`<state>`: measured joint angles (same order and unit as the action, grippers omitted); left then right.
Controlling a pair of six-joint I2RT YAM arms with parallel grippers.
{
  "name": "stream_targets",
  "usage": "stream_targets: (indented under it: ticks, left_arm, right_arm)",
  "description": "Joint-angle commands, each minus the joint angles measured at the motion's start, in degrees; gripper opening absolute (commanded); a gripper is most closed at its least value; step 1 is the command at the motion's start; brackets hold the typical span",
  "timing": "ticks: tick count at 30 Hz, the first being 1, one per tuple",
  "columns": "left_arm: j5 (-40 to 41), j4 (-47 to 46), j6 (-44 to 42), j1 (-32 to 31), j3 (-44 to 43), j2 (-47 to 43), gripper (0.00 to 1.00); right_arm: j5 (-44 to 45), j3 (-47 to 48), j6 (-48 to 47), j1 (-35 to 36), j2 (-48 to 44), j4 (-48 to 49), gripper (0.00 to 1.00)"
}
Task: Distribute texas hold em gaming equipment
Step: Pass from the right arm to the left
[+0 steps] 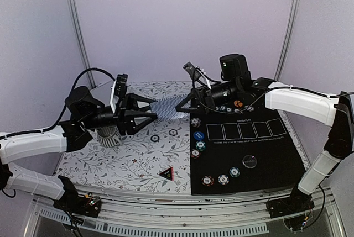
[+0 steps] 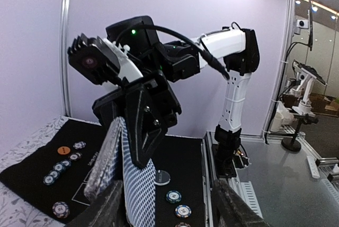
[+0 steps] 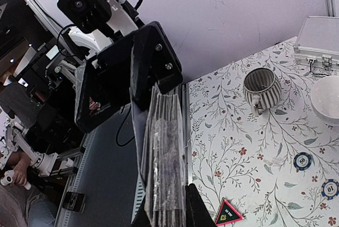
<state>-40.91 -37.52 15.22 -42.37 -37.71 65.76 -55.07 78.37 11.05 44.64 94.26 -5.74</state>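
My right gripper (image 1: 185,102) is shut on a deck of grey-blue-backed playing cards (image 1: 168,107), held on edge in the air above the floral cloth. In the right wrist view the deck (image 3: 165,184) stands between my fingertips. My left gripper (image 1: 147,114) is open, its jaws wide apart around the deck's far end. One card (image 2: 139,184) stands a little off the deck (image 2: 106,155) between the left fingers (image 2: 108,208). Striped chips (image 1: 198,136) lie in a column on the black mat (image 1: 260,176), more chips (image 1: 223,179) near its front, and a black disc (image 1: 250,161).
A striped mug (image 1: 109,136) stands under the left arm. Two chips (image 1: 155,138) and a triangular marker (image 1: 166,173) lie on the floral cloth (image 1: 110,165). In the right wrist view a white bowl (image 3: 326,97) and a silver case (image 3: 318,44) sit beyond the mug (image 3: 261,87).
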Motion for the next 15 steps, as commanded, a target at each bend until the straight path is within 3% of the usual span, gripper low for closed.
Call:
stream_targets:
  ticks: [1,3,6,8,11,15]
  left_arm:
    - [9.50,3.19,-4.61,0.13,1.03,-3.62,0.58]
    - [11.43,7.25,-5.26,0.11,-0.83,-1.88,0.65]
    - [7.73,10.98,-4.86,0.03,-3.38,1.54,0.84]
    - [6.15,10.42,-3.63,-0.02,-3.63,2.66,0.89]
    - [6.87,8.74,-3.05,-0.07,-2.58,2.69,0.90]
    - [3.96,7.46,-2.36,-1.21,-2.35,4.29,0.79]
  right_arm:
    - [-1.50,2.02,-1.99,0.62,-2.36,-0.09,0.02]
    - [-1.23,2.15,-2.20,0.60,-2.64,-0.34,0.02]
    - [-0.88,2.06,-2.26,0.61,-3.29,-0.28,0.02]
    - [-1.05,1.82,-2.26,0.62,-3.65,-0.24,0.02]
    - [-1.63,1.11,-2.35,0.69,-4.34,0.14,0.02]
    - [-1.98,-0.04,-1.02,1.23,-4.20,2.20,0.02]
